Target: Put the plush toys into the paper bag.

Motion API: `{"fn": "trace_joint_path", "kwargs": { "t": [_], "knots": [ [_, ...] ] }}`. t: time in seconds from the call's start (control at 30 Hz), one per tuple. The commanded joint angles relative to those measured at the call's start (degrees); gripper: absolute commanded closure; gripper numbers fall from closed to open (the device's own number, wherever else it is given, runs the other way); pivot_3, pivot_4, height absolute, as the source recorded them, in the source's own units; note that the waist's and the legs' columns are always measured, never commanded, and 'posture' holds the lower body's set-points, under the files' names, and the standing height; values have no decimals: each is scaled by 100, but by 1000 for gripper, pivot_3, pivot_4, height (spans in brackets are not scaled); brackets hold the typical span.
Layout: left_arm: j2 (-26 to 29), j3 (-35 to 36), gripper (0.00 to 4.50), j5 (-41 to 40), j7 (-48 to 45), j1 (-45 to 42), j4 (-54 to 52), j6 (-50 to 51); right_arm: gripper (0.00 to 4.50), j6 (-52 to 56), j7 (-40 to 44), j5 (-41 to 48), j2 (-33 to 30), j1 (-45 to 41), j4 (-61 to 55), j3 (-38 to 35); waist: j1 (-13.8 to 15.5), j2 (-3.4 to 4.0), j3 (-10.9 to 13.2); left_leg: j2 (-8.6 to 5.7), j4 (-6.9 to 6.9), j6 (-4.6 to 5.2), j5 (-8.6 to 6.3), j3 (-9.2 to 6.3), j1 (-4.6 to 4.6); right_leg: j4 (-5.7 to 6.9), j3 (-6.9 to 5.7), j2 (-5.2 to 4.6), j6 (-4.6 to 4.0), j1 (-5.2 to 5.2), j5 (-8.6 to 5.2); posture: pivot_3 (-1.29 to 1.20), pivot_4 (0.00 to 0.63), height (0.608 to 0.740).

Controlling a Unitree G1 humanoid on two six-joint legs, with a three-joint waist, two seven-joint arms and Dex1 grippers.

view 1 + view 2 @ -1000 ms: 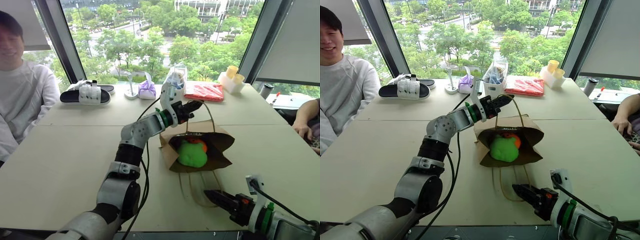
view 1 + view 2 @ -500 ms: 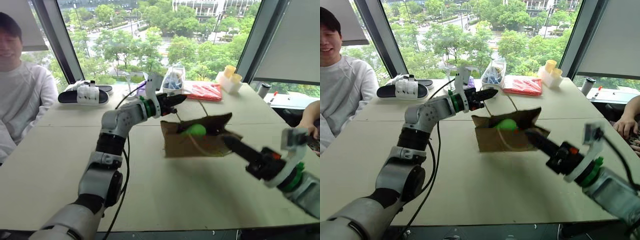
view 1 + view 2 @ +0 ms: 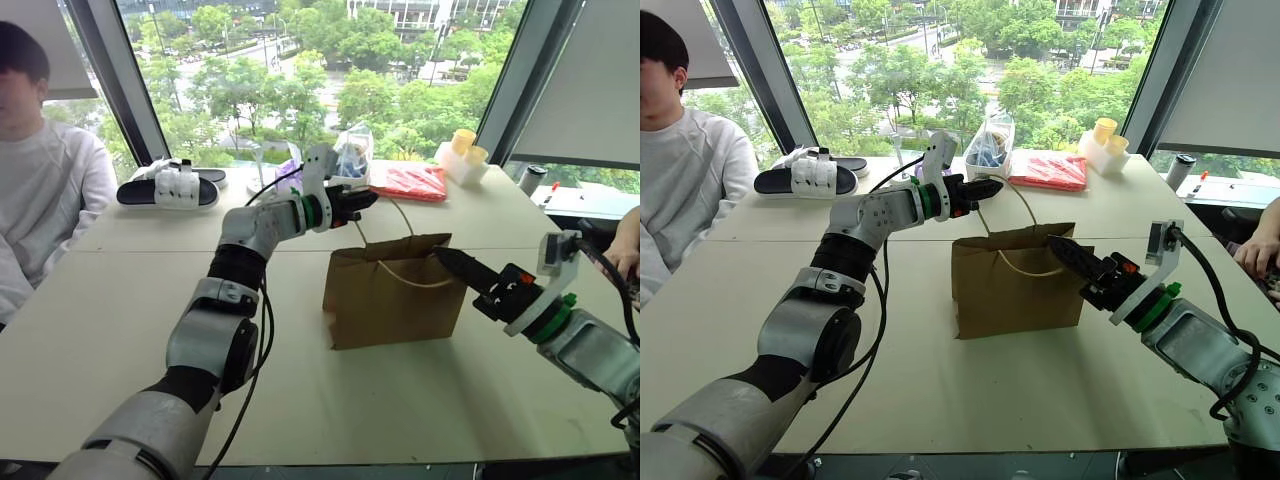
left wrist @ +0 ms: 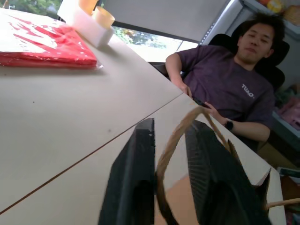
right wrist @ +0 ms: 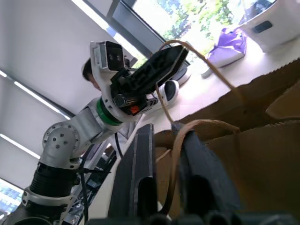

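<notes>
The brown paper bag [image 3: 385,300] stands upright in the middle of the table, and the plush toys are hidden inside it. My left gripper [image 3: 365,200] hovers level just behind the bag's top edge. Its fingers [image 4: 140,154] stand slightly apart, so it is open, with the far string handle [image 4: 171,140] running between them. At the bag's right upper corner, my right gripper [image 3: 445,257] is also open a little. The near handle loop [image 5: 176,154] passes between its fingers [image 5: 143,159] and droops across the bag's front.
A red flat packet [image 3: 408,183], a clear bag [image 3: 350,158], a purple bundle [image 3: 292,180], sandals [image 3: 170,188] and a white box with yellow cups [image 3: 462,160] line the far edge. One person [image 3: 40,190] sits at the left, another [image 4: 234,89] at the right.
The bag went from lying open on its side with the toys showing to standing upright. My right gripper rose from the front edge to the bag's top. My left gripper's fingers parted, while my right gripper's drew closer together.
</notes>
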Motion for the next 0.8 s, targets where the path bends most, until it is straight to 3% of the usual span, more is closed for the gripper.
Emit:
{"fn": "trace_joint_path", "kwargs": {
  "t": [0.03, 0.13, 0.17, 0.4, 0.57, 0.63, 0.73, 0.8],
  "knots": [
    [10, 238, 1639, -135, -98, -2, -123, 9, 2039, 9, 235, -29, -17, 104, -338, -240, 1, 1, 0, 0, 0, 0, 0, 0, 0, 0, 0, 0, 0, 0, 0, 0, 150, 740],
    [45, 311, 152, -229, -311, 61, -276, 84, 441, 45, 257, -101, -109, 284, -464, -341, 2, 1, 0, 0, 1, 0, 0, 0, 0, 1, 0, 0, 0, 0, 0, 0, 150, 740],
    [80, 332, 0, -313, -491, 124, -421, 166, 36, 107, 358, -109, -178, 438, -584, -430, 6, 1, -1, 0, 2, 0, 0, 0, 0, 1, 1, 0, 0, 0, 0, 0, 150, 740],
    [657, 531, 0, -837, -1291, 596, -1008, 852, 36, 88, 929, 136, -155, 1738, -1507, -1343, -2, 2, -1, 2, 1, 1, -1, -2, 2, 2, 0, 1, 2, 3, -1, 0, 150, 740],
    [1304, 488, 0, -872, -1797, 1154, -1338, 1008, 36, 27, 1168, 209, -67, 2591, -1995, -1596, -22, 7, -4, 7, 4, 1, -1, 0, 12, 13, 4, 5, 1, 7, -1, 0, 150, 740],
    [1560, 388, 0, -818, -1967, 1568, -1679, 969, 36, 124, 1189, -18, -131, 2808, -2063, -1376, -31, 7, -4, 9, 4, 1, -1, -1, 13, 13, 6, 5, 0, 6, -1, 0, 150, 740],
    [1817, 160, 0, -646, -2147, 2256, -2199, 723, 914, 133, 815, -833, -145, 2574, -1973, -615, -46, 5, -7, 13, 2, 1, -1, -8, 17, 13, 12, 6, -3, 5, -1, 0, 150, 740],
    [1945, 25, 0, -493, -2244, 2696, -2428, 428, 1937, 152, 824, -1316, -157, 2359, -1950, -189, -5, 5, -7, 12, 6, 0, 0, -12, 12, 11, 16, 4, -4, 3, -1, 0, 150, 740]
  ]
}}
